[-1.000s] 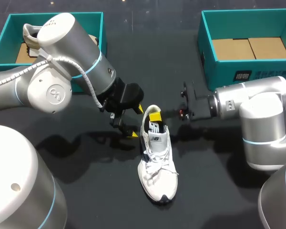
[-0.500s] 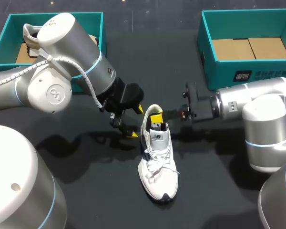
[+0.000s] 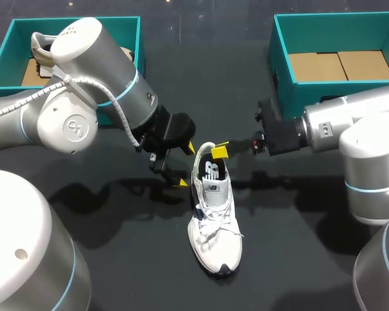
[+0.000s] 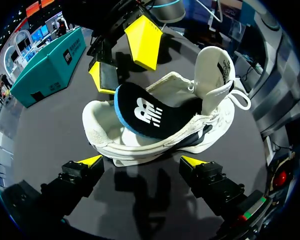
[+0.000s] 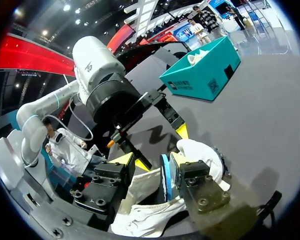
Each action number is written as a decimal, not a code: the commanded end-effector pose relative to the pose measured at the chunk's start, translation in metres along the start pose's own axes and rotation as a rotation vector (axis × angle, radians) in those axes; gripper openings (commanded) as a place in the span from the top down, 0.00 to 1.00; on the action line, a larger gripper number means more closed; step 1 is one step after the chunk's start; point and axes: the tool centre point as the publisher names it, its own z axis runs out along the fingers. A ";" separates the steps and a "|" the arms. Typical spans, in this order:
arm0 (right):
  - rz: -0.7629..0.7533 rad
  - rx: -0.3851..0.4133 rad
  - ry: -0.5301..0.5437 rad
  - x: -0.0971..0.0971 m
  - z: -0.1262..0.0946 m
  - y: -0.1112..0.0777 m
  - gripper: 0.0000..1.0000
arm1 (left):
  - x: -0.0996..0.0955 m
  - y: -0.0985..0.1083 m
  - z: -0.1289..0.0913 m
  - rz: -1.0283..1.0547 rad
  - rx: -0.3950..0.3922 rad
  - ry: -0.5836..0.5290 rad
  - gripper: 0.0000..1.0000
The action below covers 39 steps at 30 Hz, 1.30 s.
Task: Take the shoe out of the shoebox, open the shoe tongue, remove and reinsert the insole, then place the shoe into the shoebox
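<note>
A white sneaker (image 3: 212, 220) lies on the dark table, toe toward the front. Its black insole (image 3: 211, 171) with a blue edge stands tilted up out of the heel opening. My right gripper (image 3: 215, 150) hovers open over the heel. In the right wrist view the insole (image 5: 166, 179) rises between the right gripper's (image 5: 150, 162) fingers, close against one finger and apart from the other. My left gripper (image 3: 179, 166) is open just left of the heel. In its wrist view the sneaker (image 4: 155, 145) lies just ahead of the left gripper (image 4: 142, 161), tongue (image 4: 215, 70) pulled back.
A teal shoebox (image 3: 65, 21) at the back left holds another shoe (image 3: 42, 46). A second teal shoebox (image 3: 337, 100) at the back right shows its cardboard floor. Both arms crowd the shoe's heel from either side.
My right gripper has opened and let go of the insole, then drawn slightly up and to the right. The insole stays propped out of the heel. The left arm has not moved.
</note>
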 end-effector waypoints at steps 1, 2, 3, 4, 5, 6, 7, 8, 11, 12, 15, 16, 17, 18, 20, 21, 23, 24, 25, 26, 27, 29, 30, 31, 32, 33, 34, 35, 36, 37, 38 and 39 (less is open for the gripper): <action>0.010 0.010 -0.024 0.006 -0.009 -0.002 0.55 | 0.000 0.000 0.001 0.000 -0.001 0.000 0.00; 0.013 0.008 -0.030 0.006 -0.012 -0.002 0.55 | 0.000 0.000 0.001 0.000 -0.001 0.000 0.00; 0.017 0.008 -0.037 0.006 -0.014 -0.003 0.55 | 0.000 0.000 0.001 0.000 -0.001 0.000 0.00; 0.020 0.007 -0.044 0.006 -0.017 -0.003 0.55 | 0.000 0.000 0.001 0.000 -0.001 0.000 0.00; 0.023 0.005 -0.050 0.006 -0.019 -0.004 0.55 | 0.000 0.000 0.001 0.000 -0.001 0.000 0.00; 0.027 0.003 -0.059 0.006 -0.023 -0.004 0.55 | 0.000 0.000 0.001 0.000 -0.001 0.000 0.00; 0.032 0.002 -0.066 0.006 -0.026 -0.005 0.55 | 0.000 0.000 0.001 0.000 -0.001 0.000 0.00; 0.034 0.001 -0.070 0.005 -0.030 -0.005 0.55 | 0.000 0.000 0.001 0.000 -0.001 0.000 0.00; 0.056 -0.001 -0.090 0.002 -0.040 -0.005 0.55 | -0.003 -0.001 -0.023 0.062 -0.004 -0.009 0.00; 0.066 0.003 -0.094 0.001 -0.044 -0.005 0.55 | -0.004 0.000 -0.031 0.074 0.005 -0.004 0.00; 0.094 0.013 -0.106 -0.004 -0.057 -0.002 0.55 | -0.006 0.003 -0.053 0.120 -0.001 -0.010 0.00; 0.100 0.015 -0.110 -0.006 -0.061 -0.001 0.55 | -0.007 0.005 -0.059 0.130 -0.002 -0.012 0.00; 0.108 0.020 -0.110 -0.007 -0.064 0.000 0.55 | -0.008 0.006 -0.065 0.144 -0.006 -0.014 0.00; 0.117 0.028 -0.112 -0.009 -0.068 0.001 0.55 | -0.008 0.008 -0.071 0.159 -0.008 -0.013 0.00; 0.137 0.044 -0.114 -0.012 -0.074 0.003 0.55 | -0.009 0.012 -0.082 0.178 -0.021 -0.015 0.00; 0.148 0.052 -0.120 -0.013 -0.077 0.003 0.55 | -0.010 0.015 -0.087 0.190 -0.027 -0.016 0.00; 0.173 0.070 -0.125 -0.017 -0.085 0.005 0.56 | -0.012 0.019 -0.098 0.194 -0.029 -0.017 0.00; 0.190 0.083 -0.137 -0.018 -0.088 0.006 0.58 | -0.013 0.021 -0.102 0.203 -0.042 -0.019 0.00; 0.206 0.095 -0.145 -0.020 -0.092 0.007 0.59 | -0.013 0.024 -0.107 0.207 -0.043 -0.018 0.00; 0.220 0.108 -0.155 -0.020 -0.095 0.009 0.60 | -0.014 0.026 -0.113 0.207 -0.036 -0.017 0.00; 0.237 0.122 -0.174 -0.021 -0.098 0.010 0.61 | -0.015 0.028 -0.118 0.208 -0.033 -0.015 0.00; 0.268 0.146 -0.202 -0.022 -0.106 0.014 0.66 | -0.016 0.035 -0.128 0.218 -0.039 -0.010 0.00; 0.285 0.158 -0.219 -0.022 -0.110 0.016 0.68 | -0.017 0.038 -0.133 0.220 -0.045 -0.006 0.00; 0.300 0.168 -0.234 -0.021 -0.112 0.018 0.73 | -0.019 0.042 -0.138 0.228 -0.065 -0.008 0.00; 0.310 0.174 -0.242 -0.021 -0.115 0.020 0.78 | -0.021 0.046 -0.143 0.230 -0.085 -0.010 0.00; 0.323 0.182 -0.245 -0.019 -0.116 0.023 0.84 | -0.022 0.049 -0.149 0.238 -0.102 -0.009 0.00; 0.337 0.192 -0.254 -0.018 -0.119 0.025 1.00 | -0.024 0.053 -0.156 0.244 -0.105 -0.004 0.00; 0.355 0.205 -0.273 -0.018 -0.121 0.026 1.00 | -0.025 0.054 -0.163 0.254 -0.114 -0.005 0.00; 0.375 0.219 -0.281 -0.017 -0.122 0.028 1.00 | -0.027 0.056 -0.170 0.261 -0.119 -0.008 0.00; 0.404 0.237 -0.290 -0.017 -0.123 0.029 1.00 | -0.029 0.057 -0.178 0.269 -0.120 -0.020 0.00; 0.446 0.259 -0.321 -0.016 -0.125 0.030 1.00 | -0.029 0.057 -0.178 0.269 -0.120 -0.020 0.00; 0.489 0.276 -0.372 -0.015 -0.124 0.030 1.00 | -0.029 0.057 -0.178 0.269 -0.120 -0.020 0.00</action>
